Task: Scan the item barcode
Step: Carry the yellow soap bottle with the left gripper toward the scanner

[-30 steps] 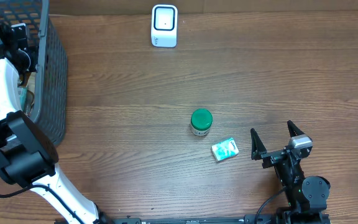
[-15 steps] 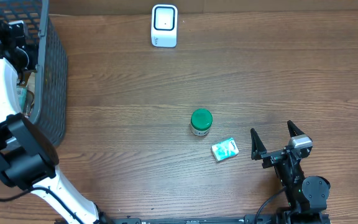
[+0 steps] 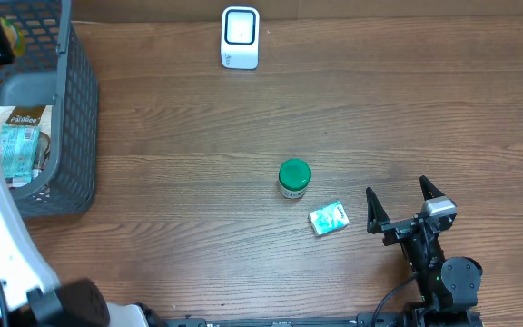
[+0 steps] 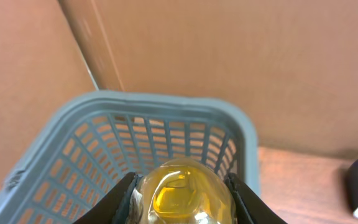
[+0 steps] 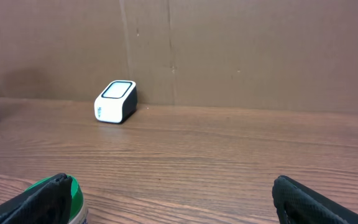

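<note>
One yellow item [image 4: 180,186]: clamped by left claw [image 4: 184,208], held over grey basket [image 4: 241,134].
Right claw [image 3: 396,187]: jaws spread apart, low over table [image 3: 379,109].
Scanner [image 3: 240,38]: placed at table's far edge.

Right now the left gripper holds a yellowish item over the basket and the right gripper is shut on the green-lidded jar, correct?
No. The overhead view shows the right gripper open, apart from the green-lidded jar. The left gripper does hold a yellowish item over the basket.
</note>
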You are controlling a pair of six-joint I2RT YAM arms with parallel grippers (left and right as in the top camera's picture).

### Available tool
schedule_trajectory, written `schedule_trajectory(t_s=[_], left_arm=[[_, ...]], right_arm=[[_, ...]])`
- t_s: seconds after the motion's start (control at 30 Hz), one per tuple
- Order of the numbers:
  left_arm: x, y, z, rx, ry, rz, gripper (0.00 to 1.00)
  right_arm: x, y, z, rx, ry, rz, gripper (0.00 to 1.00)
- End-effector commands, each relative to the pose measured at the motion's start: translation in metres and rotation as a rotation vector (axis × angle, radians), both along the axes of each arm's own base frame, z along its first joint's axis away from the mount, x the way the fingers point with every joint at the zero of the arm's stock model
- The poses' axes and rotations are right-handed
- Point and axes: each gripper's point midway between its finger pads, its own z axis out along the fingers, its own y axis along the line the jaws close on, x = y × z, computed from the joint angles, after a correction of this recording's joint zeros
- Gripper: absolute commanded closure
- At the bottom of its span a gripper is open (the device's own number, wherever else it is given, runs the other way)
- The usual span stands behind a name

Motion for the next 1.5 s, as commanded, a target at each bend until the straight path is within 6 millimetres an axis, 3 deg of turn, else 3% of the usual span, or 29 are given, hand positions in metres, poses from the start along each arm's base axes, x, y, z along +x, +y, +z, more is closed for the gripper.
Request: schedule_trajectory(t_s=[0.0, 0.1, 0.17, 0.33, 0.4, 0.63, 1.0, 1.17, 1.37, 1.47], left_arm=[[-0.025, -0.013, 0.046, -0.064, -0.126, 0.044, 0.68], [-0.055, -0.03, 0.084, -0.117, -0.233, 0.046, 0.69], [-0.07, -0.044, 0.096, -0.151, -0.261, 0.02, 0.69], [-0.095, -0.09, 0.091, -0.256, -0.212, -0.047, 0.69], [-0.098, -0.112, 0.08, -0.281, -0.158, -0.095, 0.69], [-0.101, -0.19, 0.014, -0.354, 0.144, -0.269, 0.68], [-0.104, -0.256, -0.063, -0.281, 0.485, -0.308, 0.64], [-0.101, -0.284, -0.085, -0.321, 0.548, -0.244, 0.59], [-0.095, -0.315, -0.11, -0.317, 0.586, -0.151, 0.61], [-0.093, -0.342, -0.134, -0.327, 0.629, -0.101, 0.61]], right_arm=[[0.0, 0.001, -0.002, -0.004, -0.004, 0.003, 0.0], [0.0, 0.001, -0.002, -0.004, -0.004, 0.003, 0.0], [0.0, 0.001, -0.002, -0.004, -0.004, 0.003, 0.0], [0.0, 0.001, -0.002, -0.004, -0.004, 0.003, 0.0], [0.0, 0.001, -0.002, -0.004, -0.004, 0.003, 0.0], [0.0, 0.001, -0.002, -0.004, -0.004, 0.003, 0.0], [0.0, 0.001, -0.002, -0.004, -0.004, 0.003, 0.0], [0.0, 0.001, -0.002, -0.004, -0.004, 0.003, 0.0], [0.0, 0.001, -0.002, -0.004, -0.004, 0.003, 0.0], [0.0, 0.001, -0.002, -0.004, -0.004, 0.003, 0.0]])
